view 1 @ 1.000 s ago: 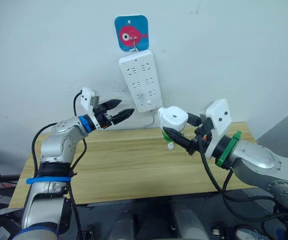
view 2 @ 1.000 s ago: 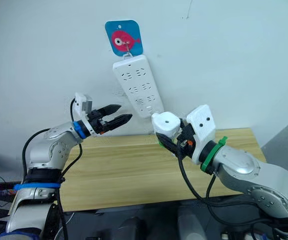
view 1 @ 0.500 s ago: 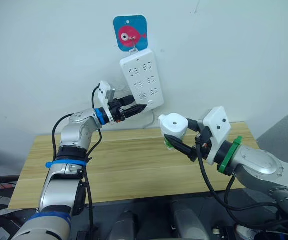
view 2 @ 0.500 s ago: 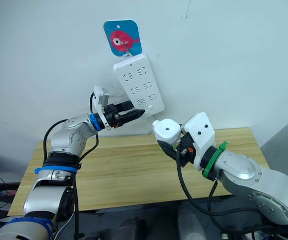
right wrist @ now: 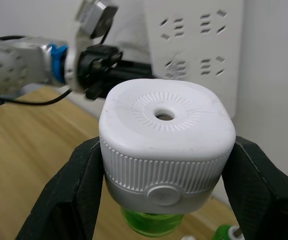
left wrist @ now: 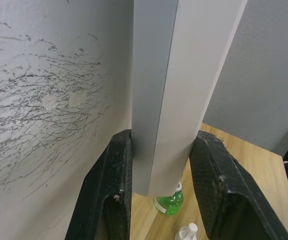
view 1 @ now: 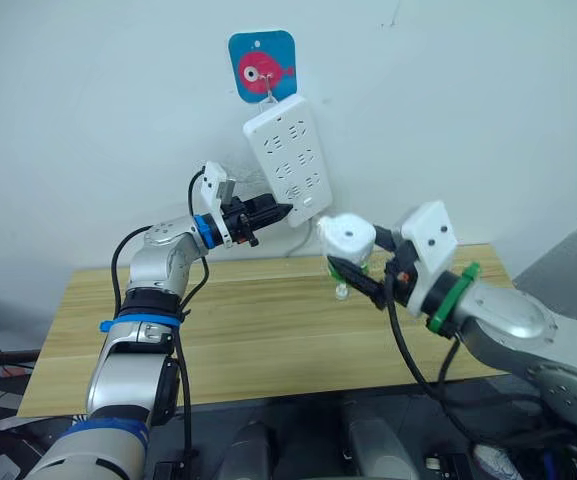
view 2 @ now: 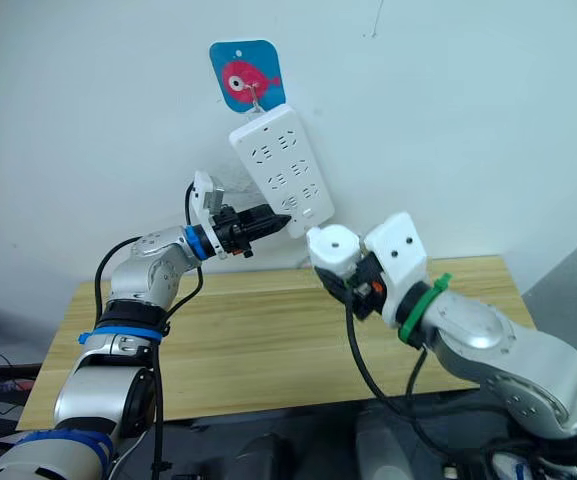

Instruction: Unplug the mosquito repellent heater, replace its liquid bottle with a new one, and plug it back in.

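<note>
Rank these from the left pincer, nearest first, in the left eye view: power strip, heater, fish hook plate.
1. Power strip: its lower end sits between the left pincer fingers.
2. Mosquito repellent heater: to its right, held by the right pincer.
3. Fish hook plate: on the wall above.

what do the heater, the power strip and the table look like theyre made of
Heater: looks like white matte plastic, moulded ridges around its side and top hole; green translucent bottle beneath, probably plastic. Power strip: smooth white plastic, by its moulded socket slots. Table: pale wood or wood-look laminate, with grain lines.
</note>
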You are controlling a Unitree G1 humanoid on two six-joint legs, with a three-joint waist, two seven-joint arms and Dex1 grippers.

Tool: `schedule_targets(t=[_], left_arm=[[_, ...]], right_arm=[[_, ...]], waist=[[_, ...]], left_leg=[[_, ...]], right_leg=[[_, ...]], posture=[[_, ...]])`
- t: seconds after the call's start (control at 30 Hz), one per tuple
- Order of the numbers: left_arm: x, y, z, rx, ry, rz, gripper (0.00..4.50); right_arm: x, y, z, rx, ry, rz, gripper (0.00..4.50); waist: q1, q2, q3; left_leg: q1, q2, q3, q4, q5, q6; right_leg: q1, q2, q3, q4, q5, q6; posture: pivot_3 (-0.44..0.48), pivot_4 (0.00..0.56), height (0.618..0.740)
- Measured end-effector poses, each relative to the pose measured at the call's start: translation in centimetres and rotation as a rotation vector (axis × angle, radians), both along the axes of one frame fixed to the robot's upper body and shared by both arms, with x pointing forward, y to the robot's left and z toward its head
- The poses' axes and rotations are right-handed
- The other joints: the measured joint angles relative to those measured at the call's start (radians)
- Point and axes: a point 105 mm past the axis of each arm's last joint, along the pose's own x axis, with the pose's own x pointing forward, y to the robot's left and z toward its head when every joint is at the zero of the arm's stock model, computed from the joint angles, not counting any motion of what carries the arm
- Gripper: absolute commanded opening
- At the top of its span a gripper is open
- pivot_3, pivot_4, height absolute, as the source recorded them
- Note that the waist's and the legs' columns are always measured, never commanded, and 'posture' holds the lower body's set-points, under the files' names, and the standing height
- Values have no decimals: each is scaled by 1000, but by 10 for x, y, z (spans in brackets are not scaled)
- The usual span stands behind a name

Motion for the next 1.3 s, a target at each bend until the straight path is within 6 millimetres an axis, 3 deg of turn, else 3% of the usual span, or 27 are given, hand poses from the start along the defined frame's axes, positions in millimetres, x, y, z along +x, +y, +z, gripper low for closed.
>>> schedule_targets(t=[0.23,0.4,1.3], left_arm=[[-5,1,1,6,-9,12,1284],[-7,3,1,4,-6,20,1284],[-9,8,1,6,-8,41,1284]], right_arm=[[31,12,5,-24,24,-65,3025],[40,13,1,-40,39,-91,3024],[54,21,0,-90,-14,-83,3024]], waist=[[-3,0,0],[-6,0,0],[-20,0,0]], left_leg=[[-1,-1,-6,0,0,0],[-1,-1,-8,0,0,0],[-1,-1,-9,0,0,0]], right_leg=[[-1,-4,0,0,0,0],[-1,-5,-1,1,0,0],[-1,-7,-2,1,0,0]], posture=[[-213,149,740],[-210,147,740],[-196,144,740]])
